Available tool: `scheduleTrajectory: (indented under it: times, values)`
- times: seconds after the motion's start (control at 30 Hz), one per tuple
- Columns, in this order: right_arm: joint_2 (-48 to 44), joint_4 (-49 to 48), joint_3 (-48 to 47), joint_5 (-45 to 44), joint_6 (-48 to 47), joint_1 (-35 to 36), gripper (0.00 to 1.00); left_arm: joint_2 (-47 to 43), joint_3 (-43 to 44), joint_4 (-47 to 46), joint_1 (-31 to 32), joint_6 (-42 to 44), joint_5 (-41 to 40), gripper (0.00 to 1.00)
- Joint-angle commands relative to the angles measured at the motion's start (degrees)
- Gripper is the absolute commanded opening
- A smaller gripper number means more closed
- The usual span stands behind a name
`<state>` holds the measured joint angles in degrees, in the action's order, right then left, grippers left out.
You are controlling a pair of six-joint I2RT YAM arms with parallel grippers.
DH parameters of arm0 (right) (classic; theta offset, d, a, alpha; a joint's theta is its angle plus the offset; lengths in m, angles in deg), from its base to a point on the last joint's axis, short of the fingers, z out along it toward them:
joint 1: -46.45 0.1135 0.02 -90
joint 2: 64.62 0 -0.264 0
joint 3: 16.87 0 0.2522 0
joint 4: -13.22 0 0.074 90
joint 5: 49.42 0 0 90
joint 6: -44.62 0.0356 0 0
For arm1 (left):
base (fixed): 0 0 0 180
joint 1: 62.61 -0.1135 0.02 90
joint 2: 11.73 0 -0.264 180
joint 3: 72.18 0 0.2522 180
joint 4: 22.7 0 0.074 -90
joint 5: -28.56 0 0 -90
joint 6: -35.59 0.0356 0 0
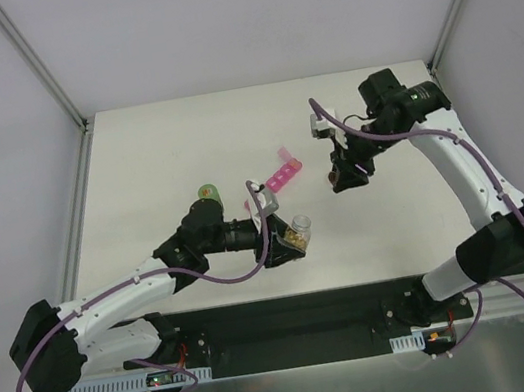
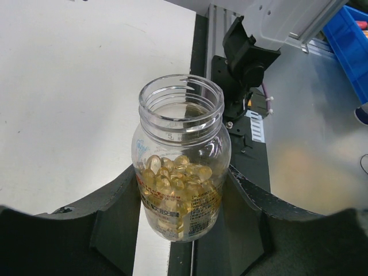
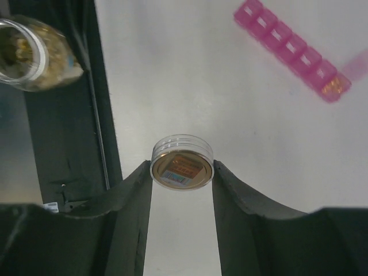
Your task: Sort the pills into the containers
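ITEM pink organizer (image 1: 280, 177) on table (image 1: 181, 139), long axis diagonal, near-left to far-right | your left gripper (image 1: 285, 238) clamps uncapped bottle (image 2: 181, 172) of pills (image 2: 175, 178); organizer just beyond it, nearer this arm | your right gripper (image 3: 182, 172) pinches cap (image 3: 182, 164)

- Robotics lab test cell: white table (image 1: 183, 149) fenced by aluminium posts (image 1: 33, 62) and pale panels (image 1: 241, 17).
- Black mounting plate (image 1: 294, 317), loose purple cables (image 1: 226, 278).
- Blue storage bin (image 2: 352, 46) alongside.

The bottle (image 2: 181, 112) and cap (image 3: 182, 163) are clear glossy plastic, the pills (image 2: 175, 179) shiny, the organizer (image 3: 292, 48) translucent pink plastic, the table (image 1: 220, 132) smooth and matt.
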<state>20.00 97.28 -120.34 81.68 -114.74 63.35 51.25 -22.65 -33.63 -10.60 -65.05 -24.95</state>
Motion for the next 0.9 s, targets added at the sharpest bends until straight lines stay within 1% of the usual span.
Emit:
scheduleTrajectory:
  times: [0.0, 0.1, 0.13, 0.23, 0.37, 0.5, 0.63, 0.73, 0.87]
  values:
    - [-0.5, 13.3, -6.0, 12.2, -6.9, 4.6, 0.22, -2.5, 3.0, -0.5, -0.6, 0.5, 5.3, 0.13]
    - [0.4, 16.4, -7.9, 14.8, -7.7, 8.7, 0.22, -2.8, 3.3, 0.0, -0.6, 0.1, 7.4, 0.13]
    - [0.6, 17.8, -8.3, 15.1, -7.8, 11.2, 0.22, -2.9, 3.3, 0.3, -0.6, -0.1, 7.9, 0.13]
    - [1.8, 20.0, -10.5, 15.3, -8.2, 15.0, 0.22, -2.9, 3.7, 1.6, -0.5, -0.1, 10.3, 0.13]
    - [4.1, 24.7, -14.2, 15.0, -10.6, 17.8, 0.22, -3.7, 4.4, 4.9, -0.5, 0.9, 12.4, 0.13]
    - [3.3, 24.7, -13.1, 12.6, -10.7, 20.5, 0.22, -4.6, 5.1, 8.9, -0.5, 2.6, 12.6, 0.13]
    - [2.3, 24.7, -12.4, 9.5, -10.8, 22.6, 0.22, -4.6, 5.8, 10.4, -0.6, 2.3, 13.3, 0.13]
    - [1.3, 24.7, -11.5, 9.2, -11.0, 23.8, 0.23, -4.7, 6.0, 12.2, -0.9, 3.4, 13.0, 0.13]
    - [1.2, 24.7, -11.4, 7.7, -11.3, 24.2, 0.23, -4.0, 6.2, 13.3, -4.0, 5.2, 13.0, 0.12]
